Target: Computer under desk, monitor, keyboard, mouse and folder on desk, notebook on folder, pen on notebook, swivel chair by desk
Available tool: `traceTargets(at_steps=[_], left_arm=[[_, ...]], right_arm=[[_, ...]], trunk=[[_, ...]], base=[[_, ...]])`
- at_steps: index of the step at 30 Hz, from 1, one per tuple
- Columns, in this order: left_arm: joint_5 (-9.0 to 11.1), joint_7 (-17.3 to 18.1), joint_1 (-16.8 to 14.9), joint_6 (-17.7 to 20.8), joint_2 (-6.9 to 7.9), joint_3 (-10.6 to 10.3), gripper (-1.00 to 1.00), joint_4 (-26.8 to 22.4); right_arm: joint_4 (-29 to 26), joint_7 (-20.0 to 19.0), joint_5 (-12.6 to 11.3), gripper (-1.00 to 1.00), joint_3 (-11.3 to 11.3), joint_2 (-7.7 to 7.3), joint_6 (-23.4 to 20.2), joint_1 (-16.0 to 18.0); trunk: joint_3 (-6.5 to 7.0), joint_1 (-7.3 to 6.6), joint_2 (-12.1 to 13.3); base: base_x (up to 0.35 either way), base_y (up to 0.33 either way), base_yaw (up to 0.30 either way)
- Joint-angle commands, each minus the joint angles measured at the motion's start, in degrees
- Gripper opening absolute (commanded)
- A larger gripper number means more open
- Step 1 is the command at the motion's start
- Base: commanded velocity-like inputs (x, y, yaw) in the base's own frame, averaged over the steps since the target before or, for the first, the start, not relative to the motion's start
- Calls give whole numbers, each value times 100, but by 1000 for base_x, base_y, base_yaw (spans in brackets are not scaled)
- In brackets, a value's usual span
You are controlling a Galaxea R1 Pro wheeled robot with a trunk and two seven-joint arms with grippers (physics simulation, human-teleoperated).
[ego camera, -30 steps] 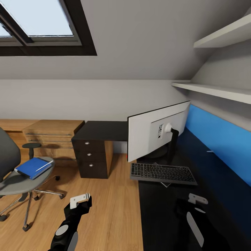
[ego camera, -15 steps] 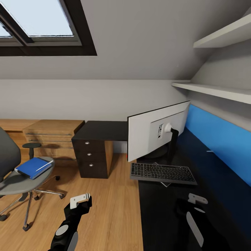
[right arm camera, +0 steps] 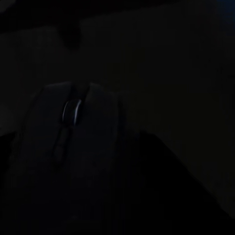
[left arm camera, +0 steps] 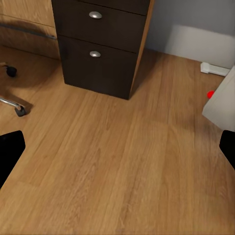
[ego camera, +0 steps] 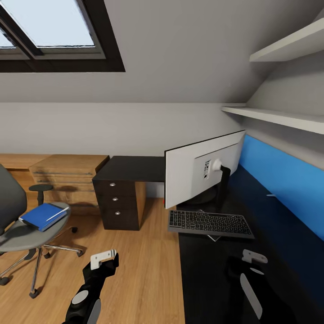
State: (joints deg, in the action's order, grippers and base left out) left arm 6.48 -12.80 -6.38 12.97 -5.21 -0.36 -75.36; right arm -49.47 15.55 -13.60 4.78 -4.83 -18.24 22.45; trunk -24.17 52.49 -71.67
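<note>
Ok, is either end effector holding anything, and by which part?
Left end effector: open, nothing held. Right end effector: the mouse sits right before it, but too dark to tell any grip.

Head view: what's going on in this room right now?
A two-armed robot faces the desk. Its right gripper hangs low over the desk top in front of the keyboard, with a dark mouse close under it in the right wrist view. The monitor stands behind the keyboard. The left gripper hovers over bare floor. The folder lies on the swivel chair.
</note>
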Motion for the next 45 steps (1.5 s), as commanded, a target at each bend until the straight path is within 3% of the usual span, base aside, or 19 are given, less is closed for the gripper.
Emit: traceTargets(at_steps=[1,8,9,14,18,24,27,31,32,33,35,36,45], left_arm=[[61,-32,-4,22,1,-6,100,-1],[64,-38,-4,21,2,-8,100,19],[64,-42,-4,30,-1,4,100,21],[64,-42,-4,30,-4,9,100,21],[64,-47,-4,30,-6,6,100,29],[68,-47,-4,30,0,9,100,73],[65,-57,-4,24,-4,10,100,544],[64,-72,-4,-87,41,44,100,1671],[64,-70,-4,-951,179,145,100,2726],[64,-69,-4,-1127,207,155,100,2878],[64,-83,-4,-2024,330,175,100,3626],[60,-361,-4,-3560,403,183,100,4689],[56,-389,-4,-3677,401,177,100,4749]], right_arm=[[157,21,-135,-100,-12,0,-17,-2],[151,6,-134,-100,-12,0,-13,-4],[-487,9,-147,-100,21,1,-50,-11],[-1526,16,-171,-100,21,67,-303,-174],[-3002,22,-184,-100,29,274,-790,-868],[-3881,26,-188,-100,28,496,-870,-1416],[-3944,31,-187,-100,19,534,-868,-1455],[-3994,27,-203,-100,-3,586,-895,-1489],[-4032,28,-207,-100,-11,767,-914,-1496],[-4035,28,-206,-100,-11,784,-915,-1498],[-4041,27,-205,-100,-18,835,-919,-1504],[-4034,32,-212,-100,-20,867,-908,-1507],[-4019,35,-209,-100,-21,870,-880,-1515]], trunk=[[-7,1,-3],[64,-87,157],[82,-109,197],[172,-219,398],[244,-307,558],[352,-439,799],[352,-439,799],[352,-439,799],[352,-439,799],[352,-439,799],[352,-439,799],[352,-439,799],[352,-439,799]], base=[[0,0,0],[0,0,0],[0,0,0],[0,0,0],[0,0,0],[0,0,0],[0,0,0],[0,0,0],[0,0,0],[0,0,0],[0,0,0],[-247,183,95],[-267,203,235]])
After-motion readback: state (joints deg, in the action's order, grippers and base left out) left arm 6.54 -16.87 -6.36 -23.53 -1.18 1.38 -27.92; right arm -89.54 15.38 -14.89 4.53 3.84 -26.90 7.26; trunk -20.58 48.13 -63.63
